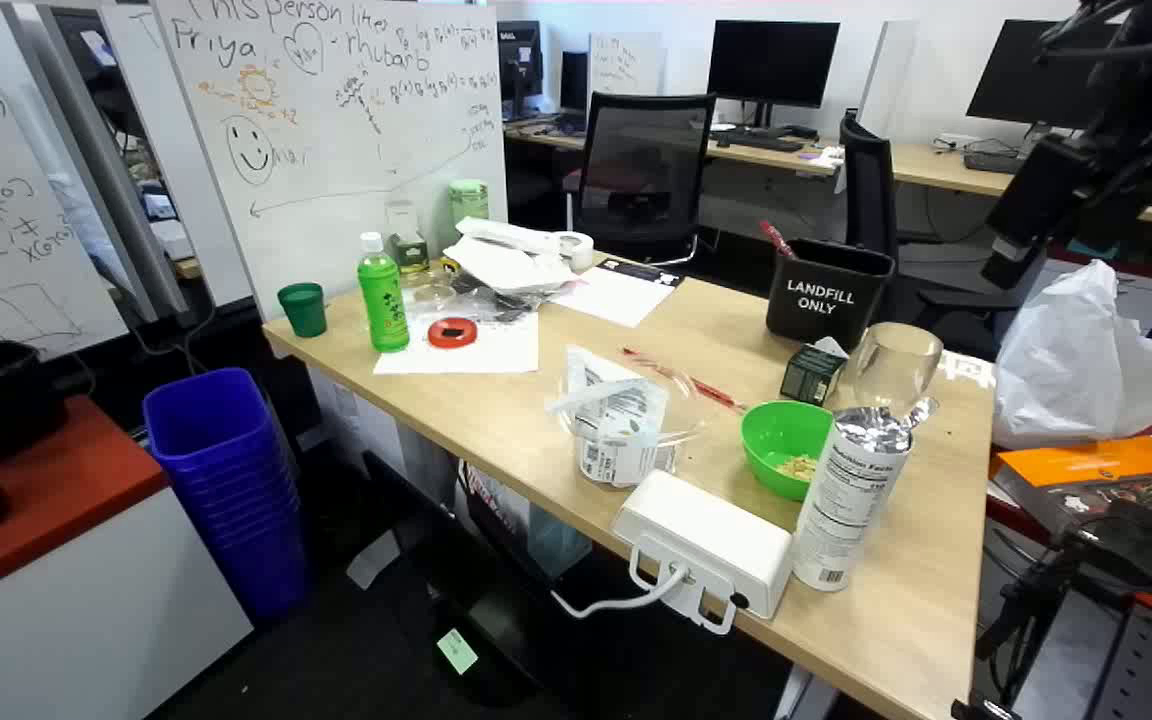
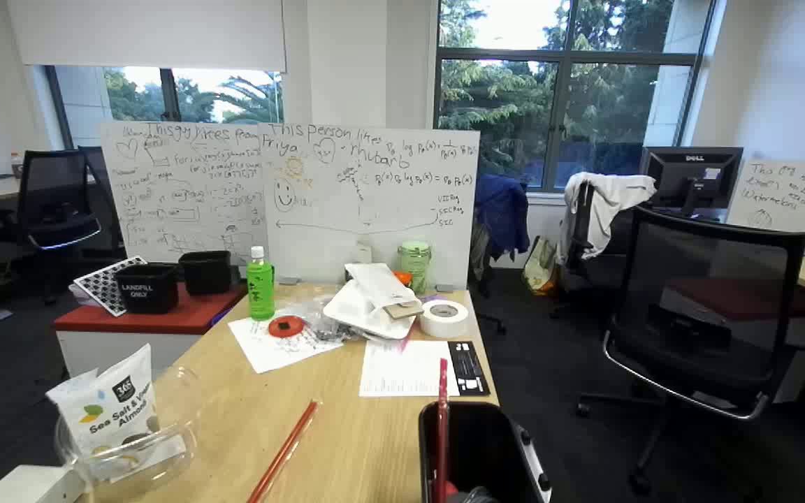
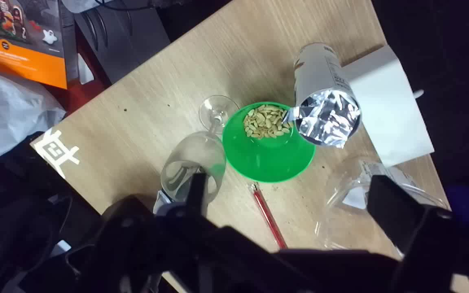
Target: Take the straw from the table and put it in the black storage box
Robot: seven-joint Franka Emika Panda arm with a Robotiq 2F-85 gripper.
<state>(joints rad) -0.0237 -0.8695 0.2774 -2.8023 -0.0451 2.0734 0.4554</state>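
"Charcoal carpet (image 2: 542, 356) spreads below. What rises above it?"

"A whiteboard (image 2: 371, 227) crowded with marker scrawl, standing at the end of a tabletop (image 1: 706, 325) of pale wood grain. Near that, an office chair (image 2: 710, 307) whose black mesh back is see-through."

"And the tool (image 3: 289, 185)?"

"Raised above the tabletop. In the wrist view its two dark fingers (image 3: 391, 203) stand wide apart, and they have hold of nothing."

"Next down?"

"The black storage box (image 1: 826, 300) on the tabletop, smooth-sided, narrowing toward its base, lettered LANDFILL ONLY in white. In both exterior views a red stick (image 2: 443, 419) pokes above its rim."

"Then the cylindrical canister (image 1: 841, 520), I'd say, with crinkled silver foil (image 3: 328, 118) across its top."

"Right, and beside it, touching or not I can't tell, sits a glossy, round green bowl (image 3: 269, 162), with a clear stemmed wineglass (image 3: 198, 156) upright near its other side."

"Where's the straw (image 3: 270, 221)?"

"Flat on the tabletop, outside the box: slim, red, apparently in a clear sleeve (image 3: 254, 187), one end just beside the bowl."

"And the smallest?"

"Pale, flat, seed-like pieces (image 3: 265, 122) heaped in the bowl."
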